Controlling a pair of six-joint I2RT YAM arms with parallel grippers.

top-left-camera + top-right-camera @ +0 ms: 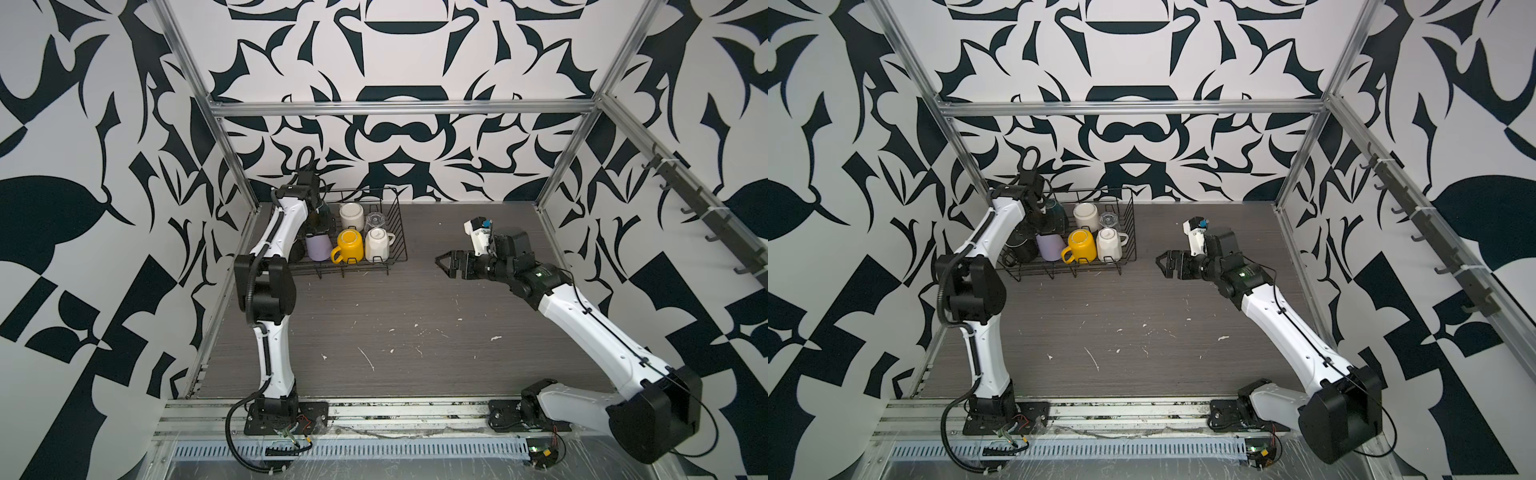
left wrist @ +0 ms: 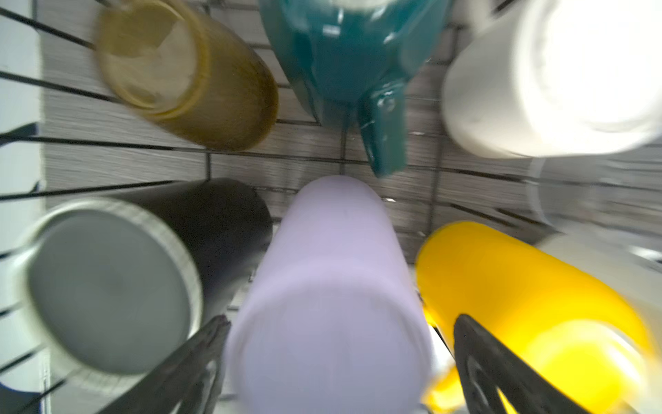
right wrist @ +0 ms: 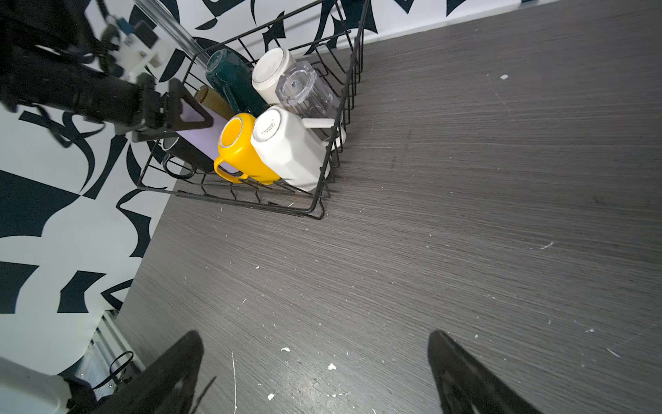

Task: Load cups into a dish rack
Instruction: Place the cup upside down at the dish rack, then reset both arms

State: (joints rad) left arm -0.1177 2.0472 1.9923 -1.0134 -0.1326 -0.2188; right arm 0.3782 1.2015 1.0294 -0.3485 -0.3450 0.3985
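The black wire dish rack [image 1: 400,232] stands at the table's back left and holds several cups, bases up. In a top view I see the yellow mug [image 1: 350,246], cream faceted mug [image 1: 377,245], white mug [image 1: 351,215], clear glass [image 1: 376,219] and lilac tumbler [image 1: 318,248]. The left wrist view adds the amber glass [image 2: 186,75], dark-green mug [image 2: 351,53] and black mug [image 2: 143,258]. My left gripper [image 2: 342,319] is open above the rack, its fingers either side of the lilac tumbler [image 2: 329,294]. My right gripper [image 1: 444,262] is open and empty over bare table, right of the rack.
The left arm [image 1: 270,232] leans over the rack's left side and hides part of it in both top views. The metal frame post [image 1: 232,166] and patterned wall stand close behind the rack. White flecks [image 3: 331,366] dot the grey wood-grain table [image 1: 395,324].
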